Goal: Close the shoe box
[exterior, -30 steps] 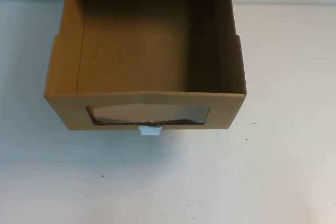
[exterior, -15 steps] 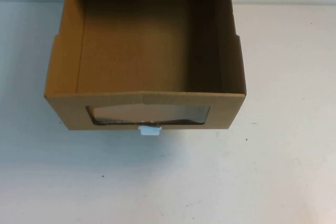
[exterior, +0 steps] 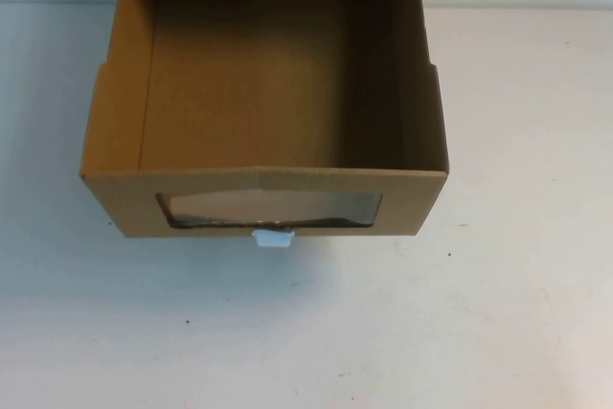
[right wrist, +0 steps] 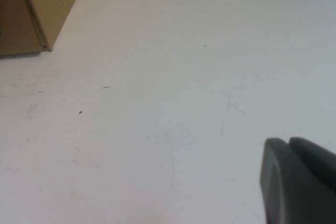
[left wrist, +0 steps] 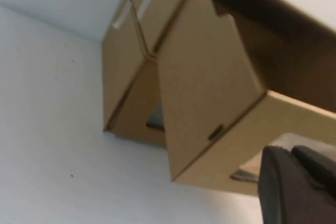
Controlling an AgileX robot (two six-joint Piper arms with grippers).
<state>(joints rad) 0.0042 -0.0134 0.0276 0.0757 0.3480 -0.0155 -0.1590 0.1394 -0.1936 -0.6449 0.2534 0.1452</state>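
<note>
White table (exterior: 517,313), lightly scuffed and speckled, with a pale wall behind its far edge.

The shoe box (exterior: 263,93) sits at the far middle of the table. Brown cardboard, drawer style. The drawer is pulled well out toward the robot and its bare cardboard floor lies open to the high camera. The front panel faces the robot, carrying a clear window (exterior: 270,210) with a small white pull tab (exterior: 272,238) just below it. The drawer's back end runs under the outer sleeve at the top edge of the high view.

Left wrist view: the shoe box (left wrist: 210,93) is seen from its left side, close by, with the drawer projecting from the sleeve and a strip of pale tape on the sleeve's side.

Left end effector (left wrist: 296,187): only a dark finger part shows, low and near the drawer's front corner, not touching it. Spread of the fingers cannot be told.

Right end effector (right wrist: 296,182): a dark finger part shows over bare table, well apart from the box corner (right wrist: 37,9). Spread cannot be told either.

Neither arm appears in the high view.
</note>
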